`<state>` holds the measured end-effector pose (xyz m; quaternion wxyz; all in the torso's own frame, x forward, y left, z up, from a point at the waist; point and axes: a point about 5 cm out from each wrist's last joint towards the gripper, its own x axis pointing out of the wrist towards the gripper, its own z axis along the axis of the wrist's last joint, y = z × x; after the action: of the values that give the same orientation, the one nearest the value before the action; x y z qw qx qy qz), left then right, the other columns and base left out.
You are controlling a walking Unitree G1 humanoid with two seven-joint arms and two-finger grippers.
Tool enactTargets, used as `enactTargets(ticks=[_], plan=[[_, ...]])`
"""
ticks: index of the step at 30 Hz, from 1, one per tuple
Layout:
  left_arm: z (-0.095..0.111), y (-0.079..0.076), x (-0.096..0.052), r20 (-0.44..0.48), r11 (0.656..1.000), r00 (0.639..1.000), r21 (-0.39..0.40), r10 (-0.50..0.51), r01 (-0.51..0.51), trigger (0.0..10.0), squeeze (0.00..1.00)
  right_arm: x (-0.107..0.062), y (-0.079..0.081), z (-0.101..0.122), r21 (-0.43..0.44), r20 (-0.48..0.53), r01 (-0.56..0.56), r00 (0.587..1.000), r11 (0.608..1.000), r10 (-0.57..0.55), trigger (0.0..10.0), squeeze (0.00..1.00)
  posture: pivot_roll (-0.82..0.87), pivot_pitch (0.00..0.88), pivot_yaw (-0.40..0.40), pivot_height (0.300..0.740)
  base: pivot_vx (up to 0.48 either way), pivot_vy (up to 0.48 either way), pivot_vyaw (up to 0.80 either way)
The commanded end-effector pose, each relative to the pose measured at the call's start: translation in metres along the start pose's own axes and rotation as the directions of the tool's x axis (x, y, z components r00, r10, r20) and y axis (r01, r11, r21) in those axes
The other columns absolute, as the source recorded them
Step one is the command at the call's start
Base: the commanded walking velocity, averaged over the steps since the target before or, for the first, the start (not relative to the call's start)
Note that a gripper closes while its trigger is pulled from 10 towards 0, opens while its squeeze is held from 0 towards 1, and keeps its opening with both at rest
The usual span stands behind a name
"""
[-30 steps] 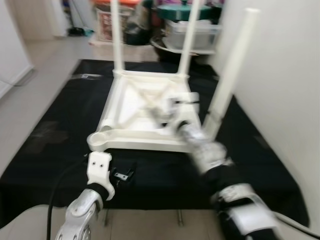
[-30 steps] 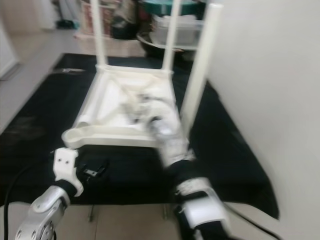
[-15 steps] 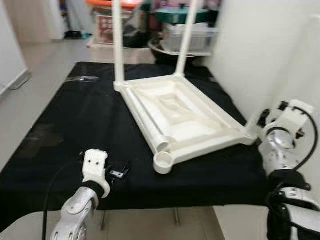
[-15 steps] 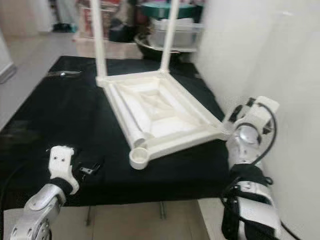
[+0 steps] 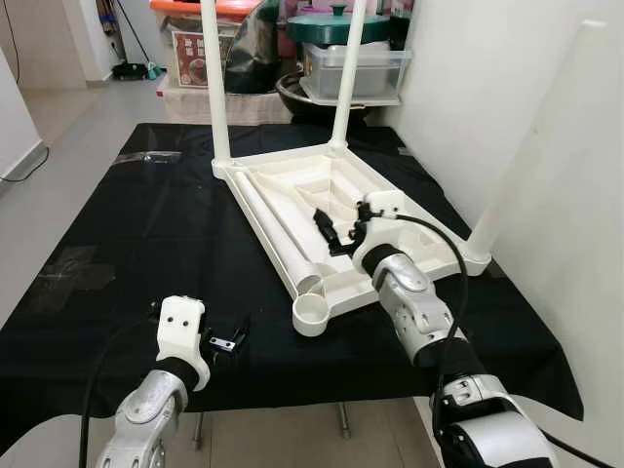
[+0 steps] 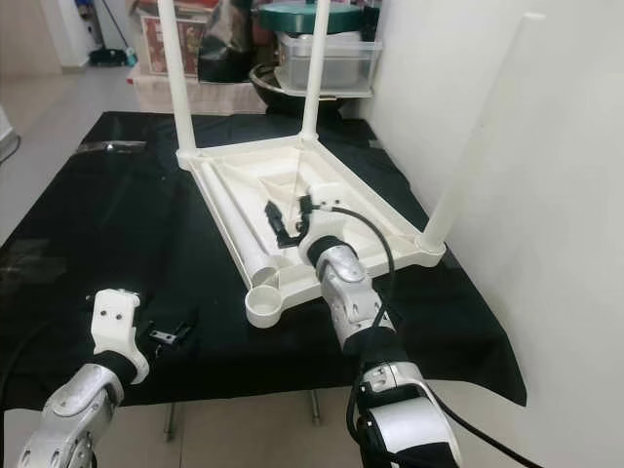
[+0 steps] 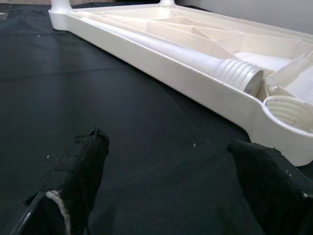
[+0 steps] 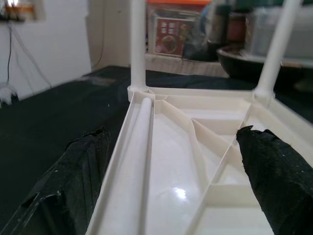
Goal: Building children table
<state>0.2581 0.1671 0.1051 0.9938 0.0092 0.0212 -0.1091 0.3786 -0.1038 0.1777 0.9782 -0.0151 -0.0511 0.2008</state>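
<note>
A white plastic table top (image 5: pixel 409 249) lies upside down on the black cloth (image 5: pixel 146 234). Two legs stand at its far corners (image 5: pixel 213 78) and a third leg (image 5: pixel 531 146) stands at the right corner. A loose leg (image 5: pixel 268 219) lies inside the top along its left rim, its threaded end (image 7: pixel 239 76) beside the empty corner socket (image 5: pixel 312 314). My right gripper (image 5: pixel 341 224) hovers open over the top's inside, with nothing between its fingers (image 8: pixel 274 166). My left gripper (image 5: pixel 216 336) is open low over the cloth, left of the socket.
Behind the table are storage boxes (image 5: pixel 200 54), a green-lidded pot (image 5: pixel 336 24) and a clear bin (image 5: pixel 356 73). A white wall (image 5: pixel 507 88) runs close along the right. The cloth's front edge (image 5: pixel 322 395) is near me, with floor to the left.
My right gripper has swung from the right corner by the third leg to over the inside of the table top. The top turned earlier, a corner now facing me. The left arm barely moved.
</note>
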Motion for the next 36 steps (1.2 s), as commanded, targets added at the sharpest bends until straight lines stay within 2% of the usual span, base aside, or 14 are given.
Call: enactTargets(ticks=[1, 2, 3, 4, 5, 6, 7, 8, 10, 16, 21, 29, 33, 36], plan=[[-0.007, 0.003, -0.004, -0.031, 0.999, 0.999, 0.028, 0.021, -0.02, 10.0, 0.0, -0.005, -0.01, -0.001, -0.161, -0.014, -0.043, 0.999, 0.986, 0.042, 10.0, 0.0, 0.1, 0.0, -0.097, 0.74, 0.0, 0.0, 0.0], [-0.007, 0.003, -0.004, -0.031, 0.999, 0.999, 0.028, 0.021, -0.02, 10.0, 0.0, -0.005, -0.01, -0.001, -0.161, -0.014, -0.043, 0.999, 0.986, 0.042, 10.0, 0.0, 0.1, 0.0, -0.097, 0.74, 0.0, 0.0, 0.0], [-0.009, 0.005, -0.006, -0.041, 0.999, 0.999, 0.032, 0.031, -0.03, 10.0, 0.0, -0.011, -0.011, -0.006, -0.341, -0.073, -0.169, 0.985, 0.925, 0.154, 10.0, 0.0, 0.09, 0.0, -0.098, 0.74, 0.0, 0.0, 0.0], [-0.01, 0.005, -0.006, -0.045, 0.999, 0.998, 0.034, 0.034, -0.032, 10.0, 0.0, -0.015, -0.01, -0.01, -0.404, -0.111, -0.231, 0.973, 0.885, 0.204, 10.0, 0.0, 0.09, 0.0, -0.094, 0.74, 0.0, 0.0, 0.0], [-0.01, 0.005, -0.006, -0.045, 0.999, 0.998, 0.034, 0.034, -0.032, 10.0, 0.0, -0.015, -0.01, -0.01, -0.404, -0.111, -0.231, 0.973, 0.885, 0.204, 10.0, 0.0, 0.09, 0.0, -0.094, 0.74, 0.0, 0.0, 0.0], [-0.011, 0.006, -0.006, -0.051, 0.999, 0.998, 0.04, 0.04, -0.038, 10.0, 0.0, -0.019, -0.01, -0.017, -0.483, -0.174, -0.297, 0.955, 0.824, 0.242, 10.0, 0.0, 0.09, 0.0, -0.093, 0.74, 0.0, 0.0, 0.0], [-0.011, 0.006, -0.006, -0.054, 0.998, 0.998, 0.038, 0.042, -0.04, 10.0, 0.0, -0.02, -0.011, -0.021, -0.53, -0.206, -0.319, 0.947, 0.785, 0.245, 10.0, 0.0, 0.08, 0.0, -0.09, 0.74, 0.0, 0.0, 0.0], [-0.011, 0.006, -0.006, -0.054, 0.998, 0.998, 0.038, 0.042, -0.04, 10.0, 0.0, -0.02, -0.011, -0.021, -0.53, -0.206, -0.319, 0.947, 0.785, 0.245, 10.0, 0.0, 0.08, 0.0, -0.09, 0.74, 0.0, 0.0, 0.0], [-0.014, 0.007, -0.006, -0.066, 0.998, 0.997, 0.044, 0.044, -0.041, 10.0, 0.0, -0.021, -0.01, -0.027, -0.569, -0.251, -0.366, 0.93, 0.736, 0.269, 10.0, 0.0, 0.08, 0.0, -0.092, 0.74, 0.0, 0.0, 0.0], [-0.022, 0.009, -0.012, -0.101, 0.996, 0.993, 0.065, 0.062, -0.055, 10.0, 0.0, -0.021, -0.004, -0.03, -0.58, -0.281, -0.421, 0.907, 0.697, 0.314, 10.0, 0.0, 0.09, 0.0, -0.097, 0.74, 0.0, 0.0, 0.0], [-0.033, 0.009, -0.026, -0.148, 0.994, 0.985, 0.083, 0.084, -0.073, 10.0, 0.0, -0.014, 0.004, -0.03, -0.606, -0.315, -0.464, 0.886, 0.646, 0.341, 10.0, 0.0, 0.1, 0.0, -0.11, 0.74, 0.0, 0.0, 0.0], [-0.032, 0.008, -0.024, -0.142, 0.993, 0.986, 0.082, 0.09, -0.079, 10.0, 0.0, -0.008, 0.009, -0.035, -0.647, -0.381, -0.499, 0.867, 0.577, 0.322, 10.0, 0.0, 0.11, 0.0, -0.123, 0.74, 0.0, 0.0, 0.0], [-0.03, 0.005, -0.022, -0.137, 0.994, 0.987, 0.081, 0.085, -0.074, 10.0, 0.0, -0.007, 0.01, -0.04, -0.669, -0.432, -0.525, 0.85, 0.526, 0.301, 10.0, 0.0, 0.11, 0.0, -0.124, 0.74, 0.0, 0.0, 0.0], [-0.03, 0.005, -0.022, -0.136, 0.994, 0.987, 0.082, 0.084, -0.073, 10.0, 0.0, -0.007, 0.009, -0.041, -0.672, -0.444, -0.53, 0.848, 0.517, 0.291, 10.0, 0.0, 0.11, 0.0, -0.122, 0.74, 0.0, 0.0, 0.0]])
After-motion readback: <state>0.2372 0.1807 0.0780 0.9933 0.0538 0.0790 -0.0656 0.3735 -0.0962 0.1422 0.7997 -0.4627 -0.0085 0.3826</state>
